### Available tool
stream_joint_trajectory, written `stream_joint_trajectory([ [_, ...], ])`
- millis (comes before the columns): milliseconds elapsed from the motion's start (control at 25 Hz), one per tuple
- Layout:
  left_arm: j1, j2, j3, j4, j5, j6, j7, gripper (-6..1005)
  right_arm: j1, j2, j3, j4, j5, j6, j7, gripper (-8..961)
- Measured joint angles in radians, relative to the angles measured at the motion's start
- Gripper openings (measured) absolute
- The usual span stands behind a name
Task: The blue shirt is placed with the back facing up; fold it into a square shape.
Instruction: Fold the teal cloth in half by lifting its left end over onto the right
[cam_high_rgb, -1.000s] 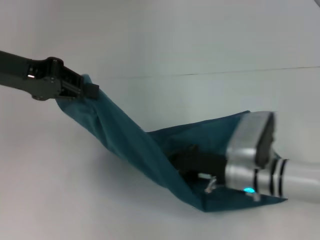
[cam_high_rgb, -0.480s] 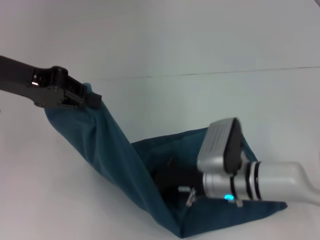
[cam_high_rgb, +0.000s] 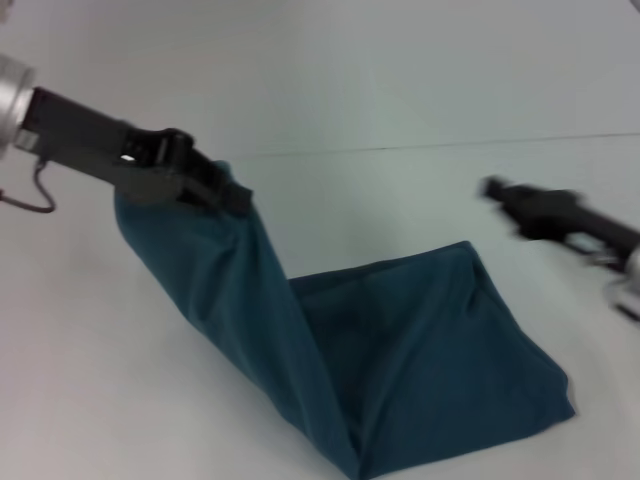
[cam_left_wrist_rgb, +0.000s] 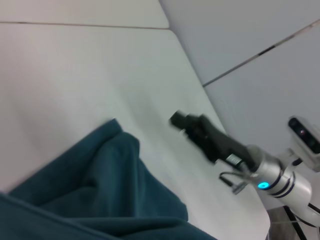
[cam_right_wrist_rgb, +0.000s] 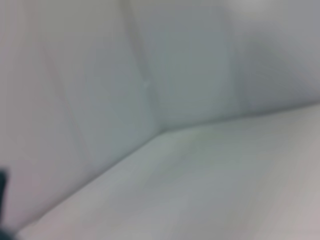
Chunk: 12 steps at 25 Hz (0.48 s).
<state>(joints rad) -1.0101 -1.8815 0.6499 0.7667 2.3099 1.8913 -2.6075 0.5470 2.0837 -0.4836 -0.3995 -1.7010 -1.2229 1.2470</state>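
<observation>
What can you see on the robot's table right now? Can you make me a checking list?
Surface: plain white table, bare around the shirt.
Job's things: blue shirt, one end lifted off the table, the rest lying folded over in a heap; not a square yet.
Clutter: nothing seen.
Grippers: left claw is up in the air, pinching the shirt's raised edge. Right claw is off to the right, apart from the shirt, holding nothing; its fingers are too blurred to judge.
Cables: a thin dark cable loops beside the left arm.
Surroundings: pale wall behind the table; nothing else seen.
</observation>
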Motion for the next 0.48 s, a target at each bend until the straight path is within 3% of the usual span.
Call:
stream_joint_trajectory([
  [200, -0.066, -0.019, 0.004, -0.029, 0.003, -0.046, -0.002, 71, -0.135, -0.028, 0.023, -0.131, 0.094, -0.045, 0.125, -1],
  [480, -0.158, -0.059, 0.060, -0.073, 0.002, -0.150, -0.013, 70, -0.208, -0.064, 0.140, -0.132, 0.122, -0.090, 0.143, -1],
])
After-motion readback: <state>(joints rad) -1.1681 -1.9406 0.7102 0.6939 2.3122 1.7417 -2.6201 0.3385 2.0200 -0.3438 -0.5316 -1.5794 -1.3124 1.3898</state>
